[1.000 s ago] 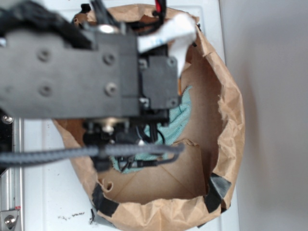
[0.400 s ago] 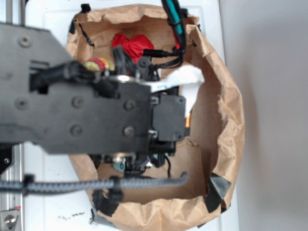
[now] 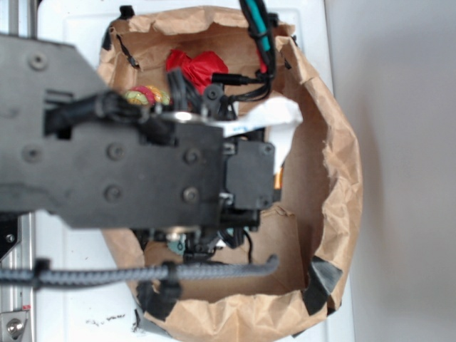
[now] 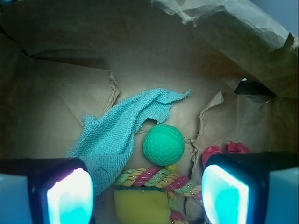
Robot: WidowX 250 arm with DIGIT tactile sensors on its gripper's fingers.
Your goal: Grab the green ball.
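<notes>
jaws spread wide, holding nothing | green ball [image 4: 163,144] on the bag floor between and beyond them | teal cloth [image 4: 119,135] touching its left | rope loop [image 4: 154,178] and yellow sponge [image 4: 140,205] just below | paper bag [image 3: 342,178] around all

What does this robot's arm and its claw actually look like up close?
The arm is built from blocky matte black plates studded with round screws. A grey braided cable runs across below it, thin black wires loop around the joints, and a teal cable comes in from the top. The gripper has two black fingers whose inner pads gleam a bright, glossy cyan.
</notes>
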